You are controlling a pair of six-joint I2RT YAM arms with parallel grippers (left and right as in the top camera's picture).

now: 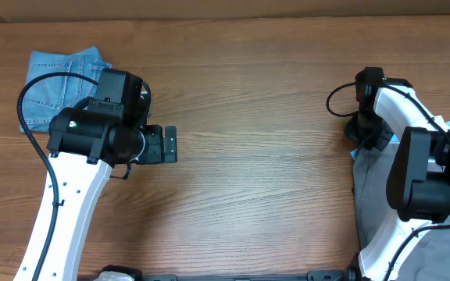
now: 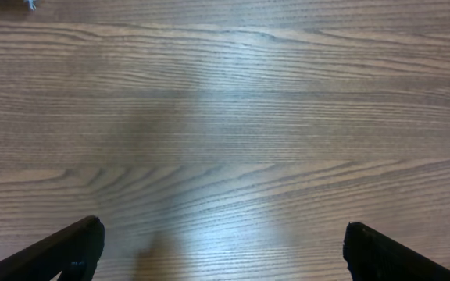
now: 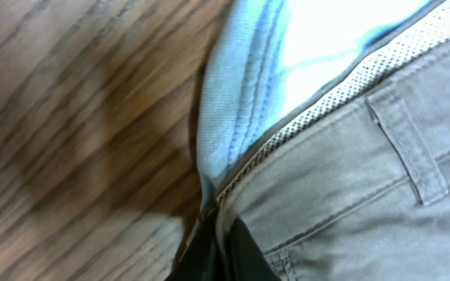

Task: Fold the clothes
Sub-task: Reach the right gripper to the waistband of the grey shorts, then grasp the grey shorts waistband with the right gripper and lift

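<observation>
We see a brown wood-grain table [image 1: 256, 117] filling the frame; a paler tan strip [image 1: 209, 6] lines the top edge.

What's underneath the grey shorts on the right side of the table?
Light-blue fabric peeks out beneath the waistband of the grey shorts; how far it runs underneath is covered.

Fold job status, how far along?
Done: nothing on the grey shorts; they lie unspread at the table's right edge. In hand: right gripper down at their waistband, grip unclear. To do: spreading and every fold; left gripper is open over bare wood.
</observation>
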